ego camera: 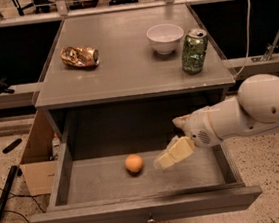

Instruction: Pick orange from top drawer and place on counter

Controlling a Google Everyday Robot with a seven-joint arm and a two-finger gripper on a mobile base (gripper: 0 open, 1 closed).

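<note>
The orange (pixel 134 163) lies on the flat grey bottom of the pulled-out top drawer (pixel 66 172), left of centre. My gripper (pixel 176 138) reaches in from the right on a white arm and hangs over the drawer. It is just right of the orange and apart from it. It is open and empty, with its lower cream finger (pixel 174 153) pointing toward the orange. The counter (pixel 128 59) is the grey cabinet top above the drawer.
On the counter stand a crushed gold-brown can (pixel 79 56) at the left, a white bowl (pixel 165 37) and a green can (pixel 194 51) at the right. A cardboard box (pixel 34 160) and cables lie on the floor to the left.
</note>
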